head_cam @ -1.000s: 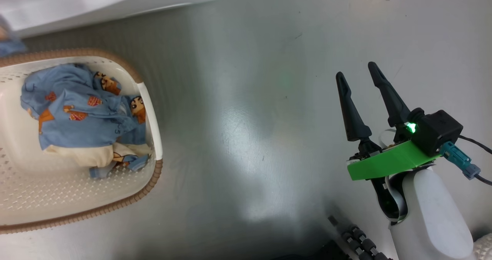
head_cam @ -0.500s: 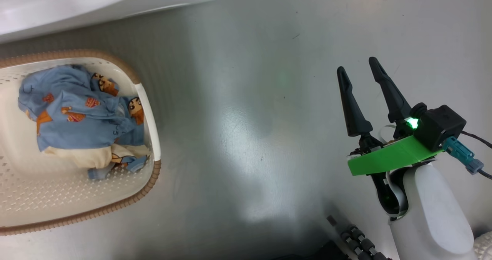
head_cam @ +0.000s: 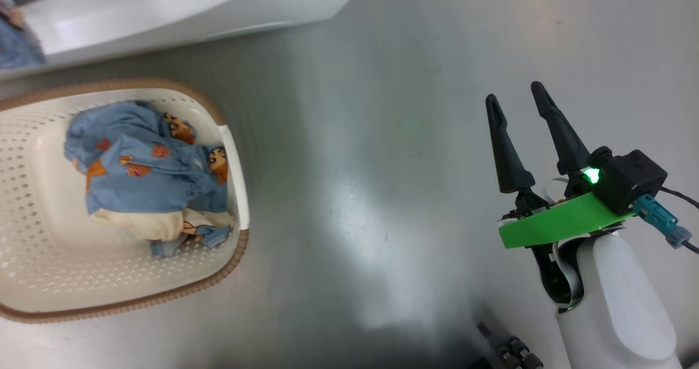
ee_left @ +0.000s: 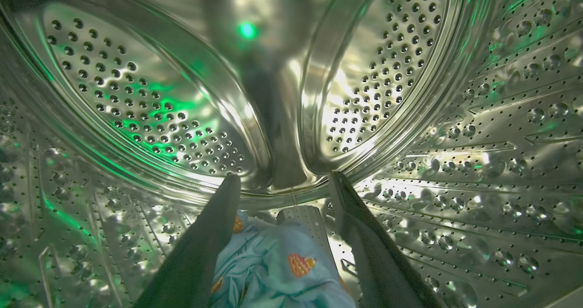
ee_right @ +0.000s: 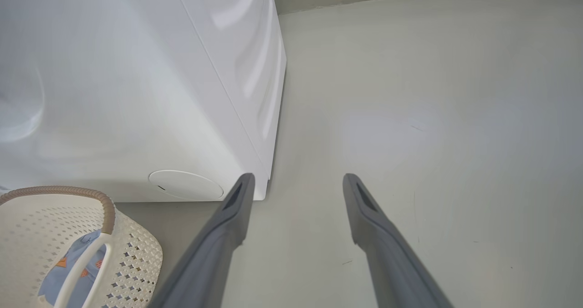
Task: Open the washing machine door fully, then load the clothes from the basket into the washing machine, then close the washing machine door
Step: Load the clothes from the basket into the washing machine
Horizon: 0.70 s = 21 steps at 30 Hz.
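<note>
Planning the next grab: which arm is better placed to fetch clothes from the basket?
Probably the left gripper: open in the steel perforated drum, with the cream perforated basket on its side; the right gripper hangs across grey floor.

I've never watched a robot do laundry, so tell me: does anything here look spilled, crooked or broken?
Nothing stands out. The clothes lie crumpled inside the basket, none over its rim, and one garment lies in the drum by the open left pincer.
</note>
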{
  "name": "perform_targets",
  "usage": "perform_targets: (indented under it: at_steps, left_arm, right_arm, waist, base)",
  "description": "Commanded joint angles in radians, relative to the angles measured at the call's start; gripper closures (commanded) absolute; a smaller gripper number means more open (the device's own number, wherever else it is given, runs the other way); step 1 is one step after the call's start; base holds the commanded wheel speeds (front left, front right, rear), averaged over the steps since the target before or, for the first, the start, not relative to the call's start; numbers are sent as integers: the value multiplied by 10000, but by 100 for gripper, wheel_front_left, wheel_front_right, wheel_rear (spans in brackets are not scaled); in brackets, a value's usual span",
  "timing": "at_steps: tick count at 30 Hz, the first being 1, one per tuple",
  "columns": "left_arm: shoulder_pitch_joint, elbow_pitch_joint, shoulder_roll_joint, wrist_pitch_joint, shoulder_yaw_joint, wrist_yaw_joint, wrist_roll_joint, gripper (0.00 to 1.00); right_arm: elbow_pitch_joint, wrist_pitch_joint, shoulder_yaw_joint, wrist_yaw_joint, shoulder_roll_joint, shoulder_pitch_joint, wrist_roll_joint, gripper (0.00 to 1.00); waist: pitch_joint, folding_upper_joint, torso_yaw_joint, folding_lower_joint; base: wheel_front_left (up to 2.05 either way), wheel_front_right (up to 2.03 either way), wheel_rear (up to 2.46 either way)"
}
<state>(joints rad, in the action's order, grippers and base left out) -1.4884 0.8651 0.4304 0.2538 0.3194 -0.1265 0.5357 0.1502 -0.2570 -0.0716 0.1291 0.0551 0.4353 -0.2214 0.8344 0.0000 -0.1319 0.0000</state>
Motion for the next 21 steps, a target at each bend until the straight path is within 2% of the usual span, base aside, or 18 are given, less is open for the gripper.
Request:
perform_targets:
  at_steps: [1,21]
  left_arm:
    - [286,-257,431,52,-144,94,0,0]
    - [3797,-2920,-739,79,-1061,870,-482,0]
  right_arm:
    - [-148,-48,-115,16,-49,-342,119,0]
    - [147,-48,4,16,-49,-737,422,0]
  waist:
    - [-244,0,175,0]
    - [-1751,0,735,0]
  base:
    - [0,0,0]
    - [0,0,0]
